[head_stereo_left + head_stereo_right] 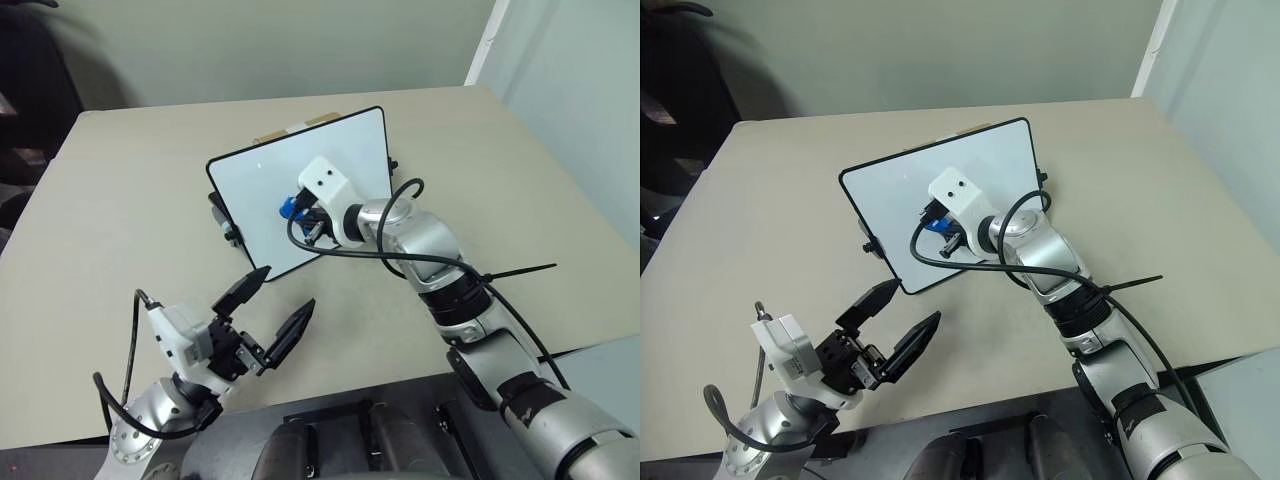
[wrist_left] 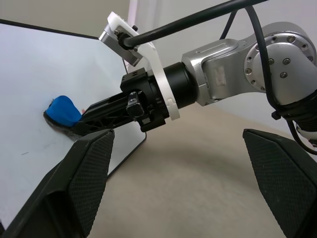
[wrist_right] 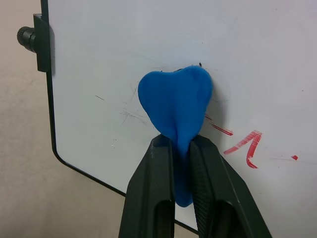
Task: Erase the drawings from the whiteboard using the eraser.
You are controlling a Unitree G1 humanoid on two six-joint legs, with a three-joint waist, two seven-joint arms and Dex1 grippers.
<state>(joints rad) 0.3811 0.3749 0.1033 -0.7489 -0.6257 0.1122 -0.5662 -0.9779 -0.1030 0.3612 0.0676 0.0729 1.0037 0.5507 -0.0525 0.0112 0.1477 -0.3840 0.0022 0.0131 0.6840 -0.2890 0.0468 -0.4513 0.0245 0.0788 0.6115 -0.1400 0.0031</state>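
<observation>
The whiteboard stands tilted on the table, white with a thin black rim. My right gripper is shut on the blue eraser, which presses against the board's middle. Red drawings remain as short strokes right beside the eraser, with a small red dot further along. A black clip sits on the board's edge. My left gripper hovers open above the table in front of the board, with nothing between its fingers.
The beige table spreads around the board. A brown cardboard piece peeks from behind the board's top edge. A black cable loops along my right arm. A dark chair stands at the far left.
</observation>
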